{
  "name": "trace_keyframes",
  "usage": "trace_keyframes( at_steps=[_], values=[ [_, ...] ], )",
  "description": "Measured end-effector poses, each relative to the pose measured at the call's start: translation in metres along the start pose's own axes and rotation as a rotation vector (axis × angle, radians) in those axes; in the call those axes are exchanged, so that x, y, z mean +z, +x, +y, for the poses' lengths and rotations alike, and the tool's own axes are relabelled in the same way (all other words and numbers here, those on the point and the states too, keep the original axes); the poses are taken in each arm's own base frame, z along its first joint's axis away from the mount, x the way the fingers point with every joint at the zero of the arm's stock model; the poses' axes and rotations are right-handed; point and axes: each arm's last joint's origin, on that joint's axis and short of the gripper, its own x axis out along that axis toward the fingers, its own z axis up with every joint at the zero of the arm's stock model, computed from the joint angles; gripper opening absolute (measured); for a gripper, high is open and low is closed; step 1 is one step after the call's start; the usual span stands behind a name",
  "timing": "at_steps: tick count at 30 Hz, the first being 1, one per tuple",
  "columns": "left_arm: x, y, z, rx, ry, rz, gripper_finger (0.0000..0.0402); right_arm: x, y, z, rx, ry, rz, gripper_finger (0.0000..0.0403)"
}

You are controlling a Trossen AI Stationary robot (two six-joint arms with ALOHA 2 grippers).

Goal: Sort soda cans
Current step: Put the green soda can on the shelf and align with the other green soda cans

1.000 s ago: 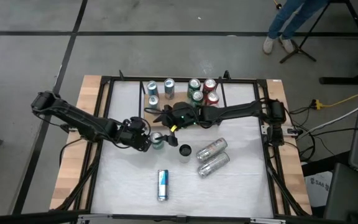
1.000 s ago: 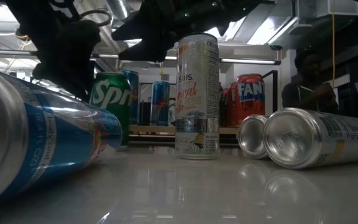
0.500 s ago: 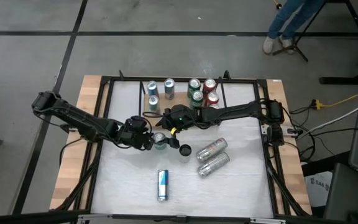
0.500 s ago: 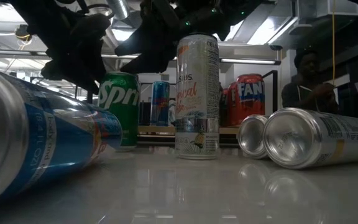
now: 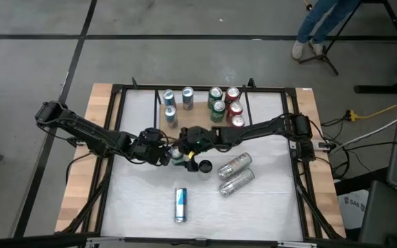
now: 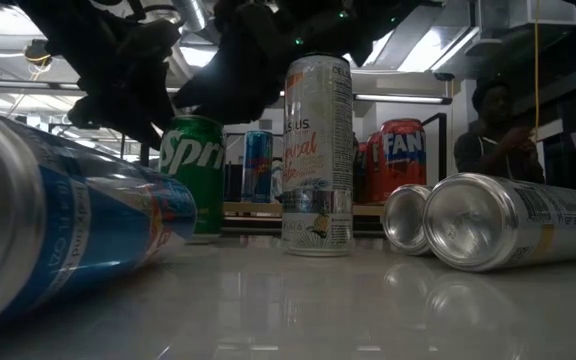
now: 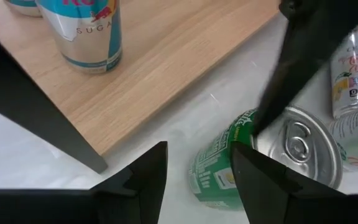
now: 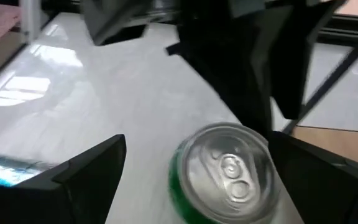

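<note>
While your left gripper (image 7: 194,171) clasps the green cylindrical metal can (image 7: 229,165), your right gripper (image 8: 194,171) wide open, just above it, mid-bench (image 5: 136,200).

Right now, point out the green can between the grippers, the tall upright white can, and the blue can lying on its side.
Green can (image 8: 225,165), right wrist view, on its silver top.
Tall white can (image 6: 317,150), low view, mid-body on the label.
Blue can lying down (image 5: 180,204), high view, middle of its body.
</note>
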Motion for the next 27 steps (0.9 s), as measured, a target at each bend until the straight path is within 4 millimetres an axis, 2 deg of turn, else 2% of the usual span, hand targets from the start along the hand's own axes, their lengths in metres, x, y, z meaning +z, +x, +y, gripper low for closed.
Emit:
trace_keyframes(
  at_steps=[8,19,27],
  values=[
    [0.000,0.000,-0.001,-0.012,-0.003,0.007,0.0174,-0.005,0.003,-0.002,-0.017,0.020,0.027,0.0388],
    [0.000,0.000,-0.001,-0.011,-0.002,0.007,0.0174,-0.003,0.002,-0.002,-0.010,-0.003,0.022,0.0388],
    [-0.001,0.000,-0.001,-0.024,0.000,0.034,0.0174,0.010,-0.004,-0.003,0.013,-0.114,0.085,0.0388]
  ],
)
